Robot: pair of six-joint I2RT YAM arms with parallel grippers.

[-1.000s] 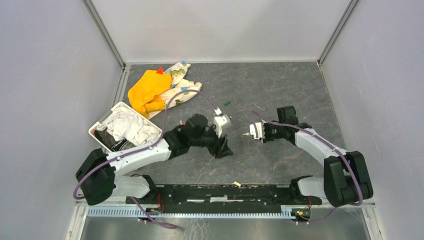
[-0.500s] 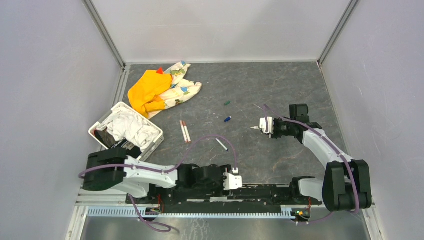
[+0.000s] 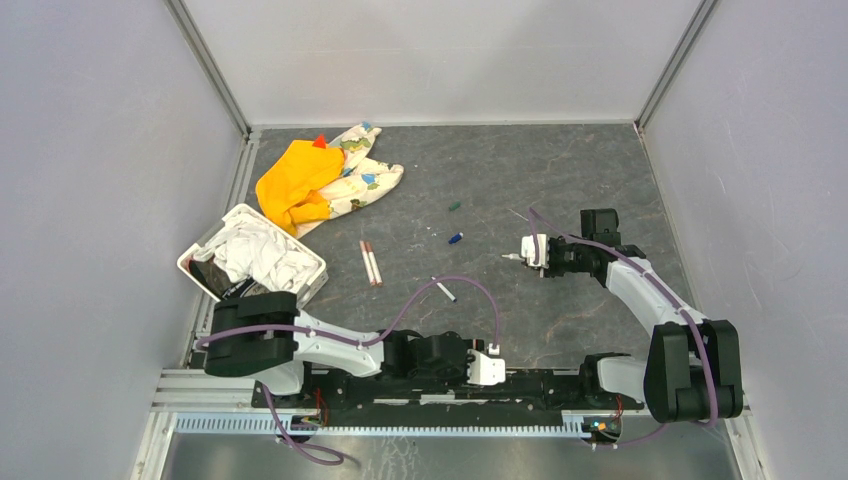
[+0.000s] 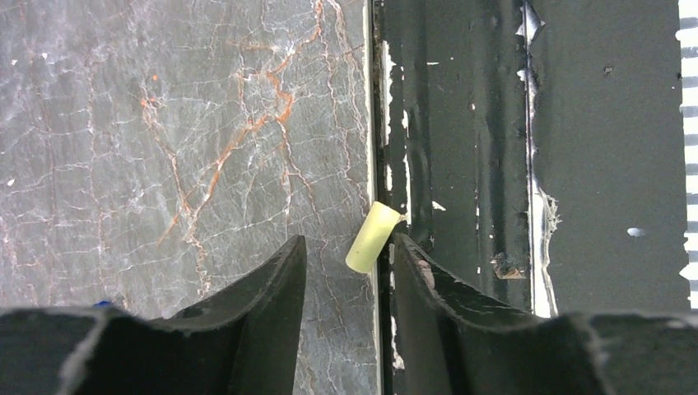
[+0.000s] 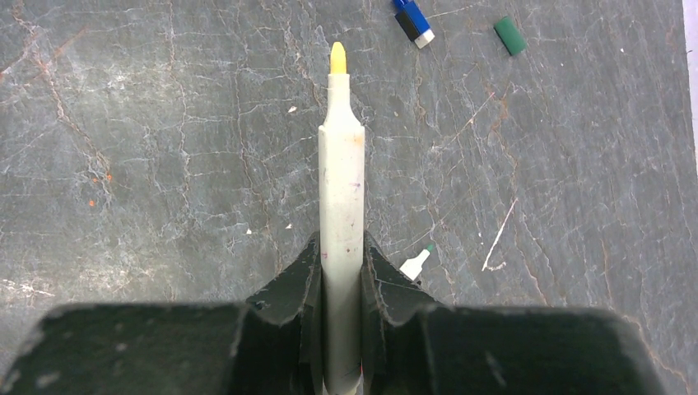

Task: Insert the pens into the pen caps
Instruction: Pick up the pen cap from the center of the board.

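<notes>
The short cream tube pen cap lay at the near edge of the grey marbled tabletop, tilted, one end against the black mounting rail. The left gripper hung over it with its jaws partly apart and the cap between the fingertips; it was near the right-hand finger, though contact could not be told.

Towards the right edge, the right gripper was clamped narrowly on a white-barrelled pen with a yellow tip, uncapped and pointing across the tabletop towards the left edge. Faint smudged marks on its barrel were too blurred to read.

A small blue pen cap and a dark green pen cap lay apart near the middle of the tabletop, the green one nearer the far edge. A thin white scratch marked the tabletop just beyond the right gripper.

Left of the middle, two white pens with reddish tips lay side by side, touching. A single white pen with a dark tip lay nearer the near edge.

An orange cloth and a patterned cloth were heaped in the far left corner. A white basket holding crumpled white fabric stood at the left edge.
</notes>
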